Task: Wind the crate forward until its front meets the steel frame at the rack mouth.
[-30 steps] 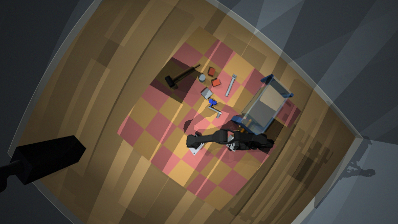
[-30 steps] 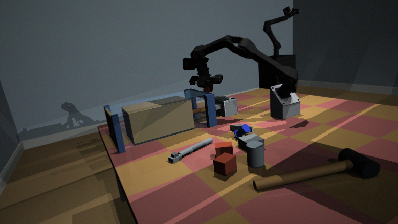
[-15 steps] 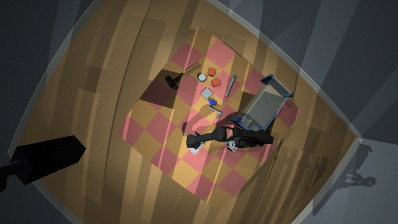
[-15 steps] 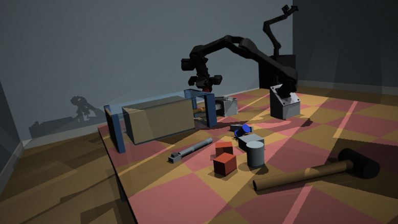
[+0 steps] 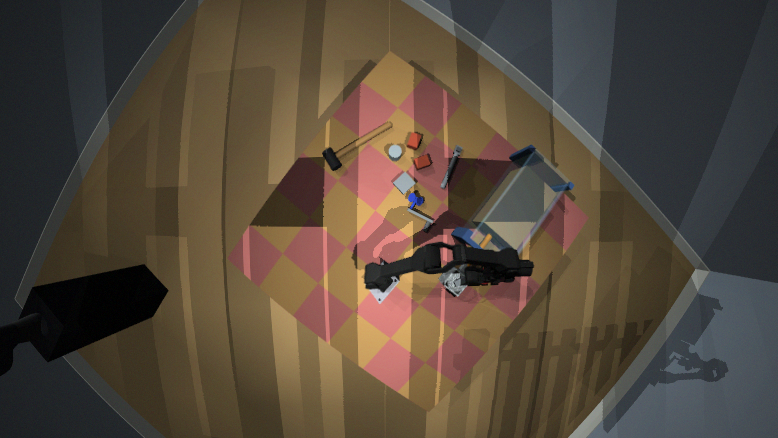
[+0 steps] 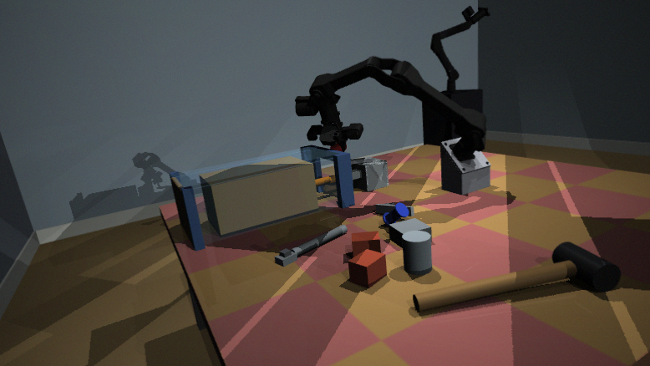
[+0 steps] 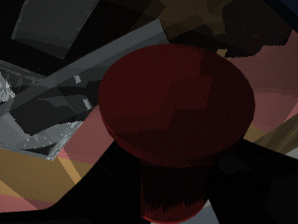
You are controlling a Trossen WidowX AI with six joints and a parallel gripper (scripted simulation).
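Observation:
My gripper (image 5: 487,282) (image 6: 336,145) (image 7: 160,132) is shut on the red knob (image 7: 175,102) of the winch handle, beside the grey winch (image 5: 452,282) (image 6: 377,175). A grey bar (image 7: 110,55), seemingly the handle's arm, shows beneath the knob in the wrist view. The key end and winch hole are hidden. The beige crate (image 5: 514,193) (image 6: 268,200) sits flat inside the clear cubby. An orange strap (image 5: 486,241) (image 6: 323,181) runs from its front towards the winch. A gap shows between the crate's front and the blue mouth frame (image 6: 347,179).
A blue-knobbed crank (image 5: 415,199) (image 6: 401,210), a grey block (image 5: 403,182) (image 6: 410,226), a grey cylinder (image 5: 395,151) (image 6: 417,254), two red blocks, a wrench (image 5: 450,167) (image 6: 318,243) and a mallet (image 5: 331,158) (image 6: 500,282) lie on the bench.

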